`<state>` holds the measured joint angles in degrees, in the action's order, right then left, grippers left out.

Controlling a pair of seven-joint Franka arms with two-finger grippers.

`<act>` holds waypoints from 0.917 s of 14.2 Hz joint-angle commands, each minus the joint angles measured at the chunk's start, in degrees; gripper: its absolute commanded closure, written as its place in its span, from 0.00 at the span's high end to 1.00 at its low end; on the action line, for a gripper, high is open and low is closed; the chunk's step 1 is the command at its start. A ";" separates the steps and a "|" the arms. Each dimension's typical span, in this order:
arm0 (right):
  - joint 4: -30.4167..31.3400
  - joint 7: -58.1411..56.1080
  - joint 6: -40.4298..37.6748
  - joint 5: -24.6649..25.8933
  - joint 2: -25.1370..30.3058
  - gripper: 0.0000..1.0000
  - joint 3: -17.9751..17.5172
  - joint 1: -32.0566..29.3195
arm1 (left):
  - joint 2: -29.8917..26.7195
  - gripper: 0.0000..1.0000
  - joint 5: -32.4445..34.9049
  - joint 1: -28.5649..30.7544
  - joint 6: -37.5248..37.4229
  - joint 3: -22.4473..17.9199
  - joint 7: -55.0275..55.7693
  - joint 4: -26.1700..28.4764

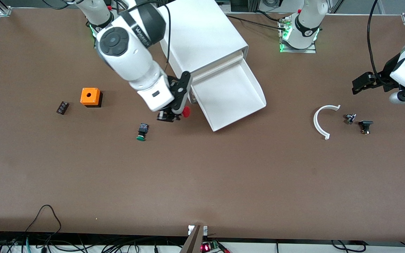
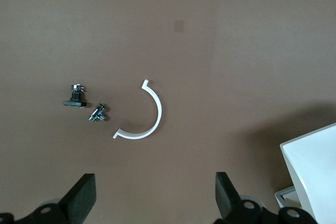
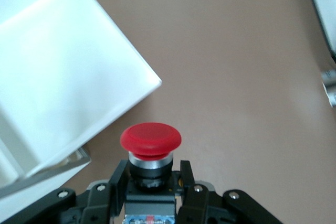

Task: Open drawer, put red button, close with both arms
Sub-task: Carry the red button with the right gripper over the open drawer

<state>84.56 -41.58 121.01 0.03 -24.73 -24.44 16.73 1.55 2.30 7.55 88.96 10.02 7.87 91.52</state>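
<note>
The white drawer (image 1: 232, 95) stands pulled out of the white cabinet (image 1: 202, 35), and its tray shows nothing in it. My right gripper (image 1: 171, 116) is shut on the red button (image 1: 186, 111), held above the table just beside the drawer's open end. In the right wrist view the button's red cap (image 3: 150, 138) sticks out past the fingers (image 3: 116, 178), which clamp its black body, with the drawer's corner (image 3: 79, 93) close by. My left gripper (image 1: 359, 84) is open and empty, waiting over the table toward the left arm's end; its fingertips (image 2: 84, 195) show wide apart.
A green-capped button (image 1: 142, 132) lies nearer the front camera than my right gripper. An orange cube with a hole (image 1: 90, 97) and a small black part (image 1: 62, 107) lie toward the right arm's end. A white curved piece (image 1: 322, 121) and two small black parts (image 1: 359, 123) lie under my left gripper.
</note>
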 commanded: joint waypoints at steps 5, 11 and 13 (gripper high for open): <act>-7.65 -7.62 0.10 4.70 -6.82 0.25 1.15 10.24 | -0.94 1.00 -0.45 -0.08 -1.16 -0.62 0.57 -1.87; -9.33 -12.65 -0.51 5.24 -10.68 0.25 4.66 16.04 | -1.03 1.00 -0.45 0.27 -0.89 -0.79 0.74 -1.87; -9.86 -12.65 -0.69 5.24 -11.83 0.25 7.29 19.55 | -1.03 1.00 -0.63 0.36 -0.90 -0.79 0.57 -1.87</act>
<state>77.95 -53.23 121.37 4.79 -34.34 -19.91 32.27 0.98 2.25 7.62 88.96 9.23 8.40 90.34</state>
